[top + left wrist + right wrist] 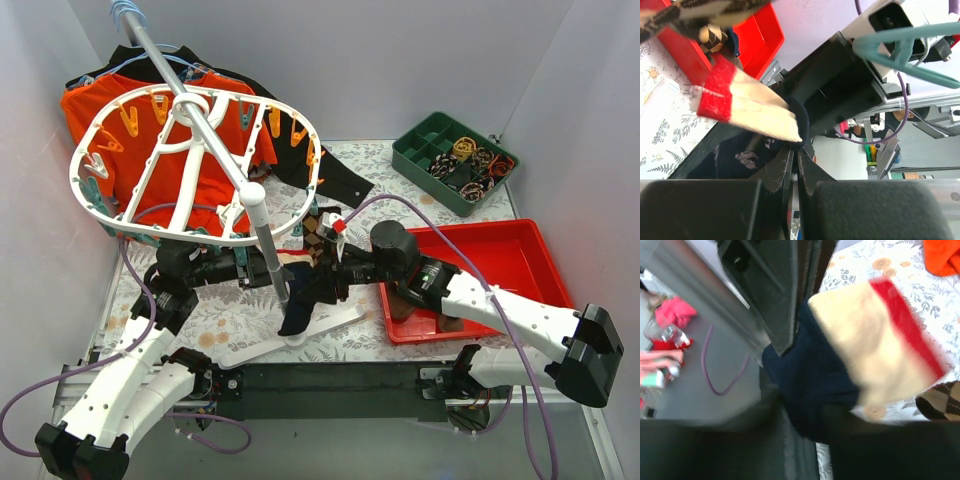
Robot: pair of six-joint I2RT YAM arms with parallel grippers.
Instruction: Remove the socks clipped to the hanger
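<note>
one navy sock (pixel 298 305) hangs from left gripper, long axis vertical

No legible text, labels, brands or numbers in any view; the only markings are the floral print on the tabletop (pixel 385 165) and the diamond pattern on the argyle sock (pixel 940 400), neither of which is lettering.
</note>
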